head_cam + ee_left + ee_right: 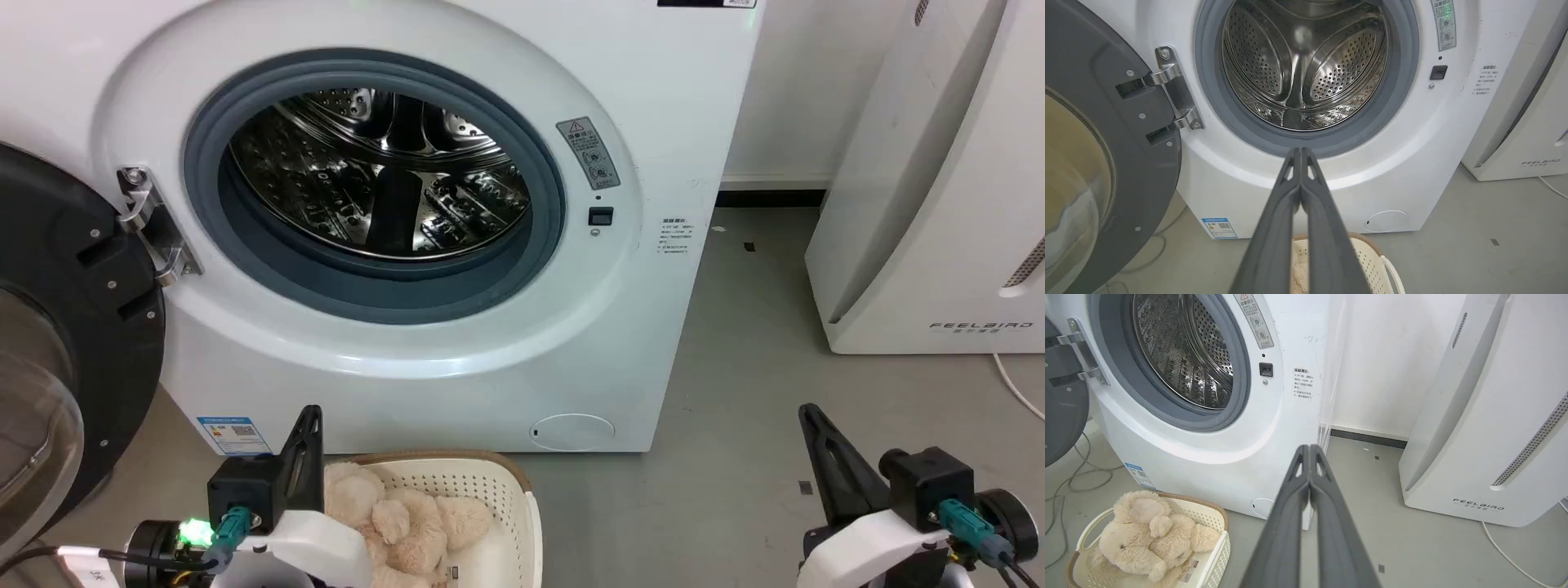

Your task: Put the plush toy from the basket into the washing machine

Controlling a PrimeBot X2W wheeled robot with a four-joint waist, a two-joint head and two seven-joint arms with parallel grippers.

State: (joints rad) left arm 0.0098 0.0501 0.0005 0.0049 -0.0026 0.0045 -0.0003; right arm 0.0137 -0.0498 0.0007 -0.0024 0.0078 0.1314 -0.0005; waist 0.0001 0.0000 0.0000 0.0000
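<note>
Two claws are shut tight, and neither holds anything. The left claw (311, 415) is squeezed closed, and so is the right claw (808, 411). Both point up toward the washing machine (506, 359). Its dark round door (98, 278) hangs wide open on the left, so the shiny drum (384, 171) is free.

The plush toy (412, 518) is not in there yet. It lies in the basket (502, 482), which sits on the grey floor (735, 392) just in front of the washing machine. In the head view the toy is down low, just beside the left claw and a little to its right. The right claw is well apart from it, far over on the other side. So the left arm is the nearer one, and I think it should go for the toy.

In the right wrist view the toy seems to lie along the basket, head end toward the left and legs toward the right. I think the left claw must open first and tip down. Then it should close across the toy's soft middle, not along its long way. After that the lift looks short, since the round hole is up and just behind the basket.
</note>
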